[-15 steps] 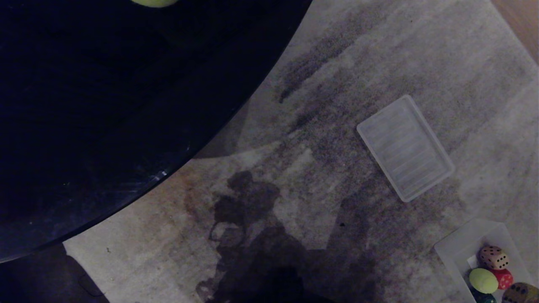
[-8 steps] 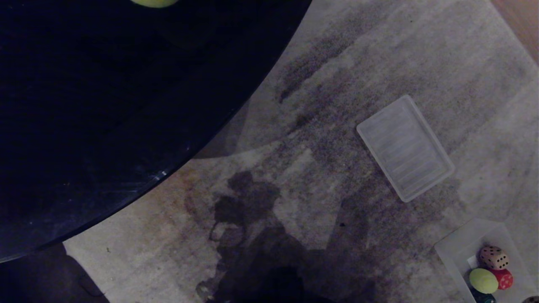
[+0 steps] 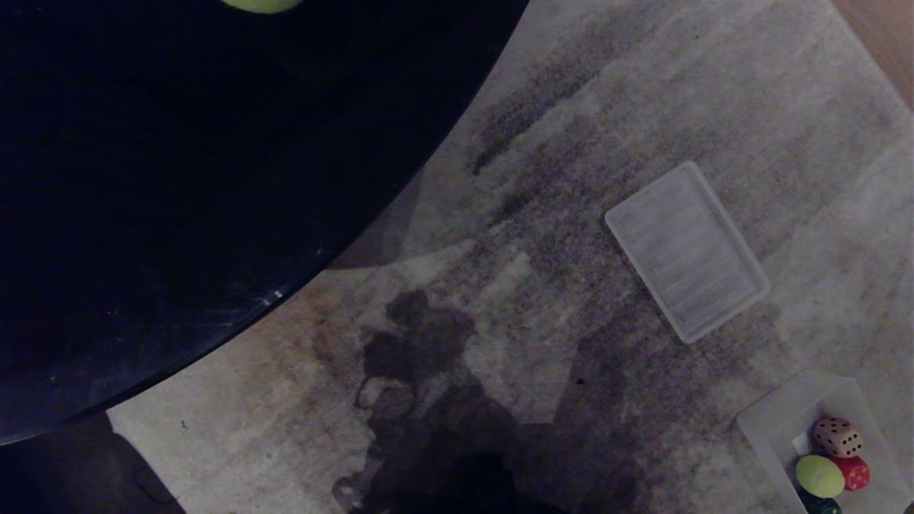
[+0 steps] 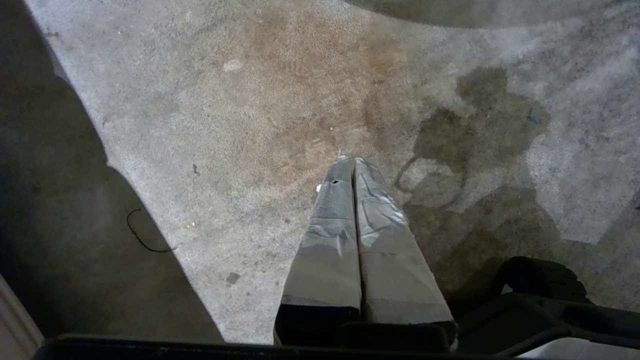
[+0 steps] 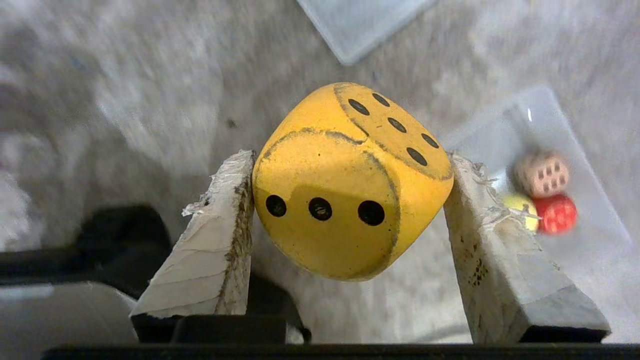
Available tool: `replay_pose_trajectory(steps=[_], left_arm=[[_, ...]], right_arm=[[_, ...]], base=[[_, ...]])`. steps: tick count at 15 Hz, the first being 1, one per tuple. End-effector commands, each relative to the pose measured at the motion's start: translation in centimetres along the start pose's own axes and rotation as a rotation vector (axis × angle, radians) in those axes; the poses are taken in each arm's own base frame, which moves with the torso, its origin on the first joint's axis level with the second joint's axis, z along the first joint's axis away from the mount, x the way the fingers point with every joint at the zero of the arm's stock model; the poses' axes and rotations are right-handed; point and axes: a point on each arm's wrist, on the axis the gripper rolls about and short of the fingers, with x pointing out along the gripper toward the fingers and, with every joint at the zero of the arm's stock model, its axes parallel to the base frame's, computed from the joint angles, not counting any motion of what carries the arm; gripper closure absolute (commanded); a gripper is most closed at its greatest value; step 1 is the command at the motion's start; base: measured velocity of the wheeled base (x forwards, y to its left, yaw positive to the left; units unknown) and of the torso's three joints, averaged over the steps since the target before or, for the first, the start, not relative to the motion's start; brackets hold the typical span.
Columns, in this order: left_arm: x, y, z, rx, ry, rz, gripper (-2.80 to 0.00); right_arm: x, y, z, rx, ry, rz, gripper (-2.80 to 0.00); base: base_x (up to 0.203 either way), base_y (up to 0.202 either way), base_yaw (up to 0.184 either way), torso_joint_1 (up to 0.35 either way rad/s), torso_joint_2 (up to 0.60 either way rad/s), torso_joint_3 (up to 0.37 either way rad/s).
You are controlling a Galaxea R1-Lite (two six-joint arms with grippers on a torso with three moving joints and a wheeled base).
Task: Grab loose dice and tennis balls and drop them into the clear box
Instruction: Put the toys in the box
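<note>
Right gripper (image 5: pixel 350 200), jaws clenched on the yellow die (image 5: pixel 345 185), hangs above the carpet short of the clear box (image 3: pixel 775 421); it should centre over the box's empty end, descend low, then release; left gripper (image 4: pixel 352 170) parked, jaws closed, empty.

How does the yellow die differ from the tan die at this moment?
The yellow die is clamped between the right gripper's fingers above the carpet; the tan die lies in the clear box. The yellow die touches nothing else; the tan die sits against the red die. Both are rounded cubes with dark pips.
</note>
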Motion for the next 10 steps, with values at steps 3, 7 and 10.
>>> replay_pose_trajectory(steps=[3,7,10], left_arm=[[0.02,0.01,-0.05,-0.001,0.003,0.001,0.0],[0.02,0.01,-0.05,-0.001,0.003,0.001,0.0],[0.01,0.01,-0.05,-0.001,0.002,0.001,0.0]], right_arm=[[-0.32,-0.02,-0.16,0.001,-0.04,0.005,0.0],[-0.32,-0.02,-0.16,0.003,-0.04,0.007,0.0],[-0.32,-0.02,-0.16,0.004,-0.04,0.005,0.0]], base=[[0.0,0.0,0.0,0.0,0.0,0.0],[0.0,0.0,0.0,0.0,0.0,0.0],[0.0,0.0,0.0,0.0,0.0,0.0]])
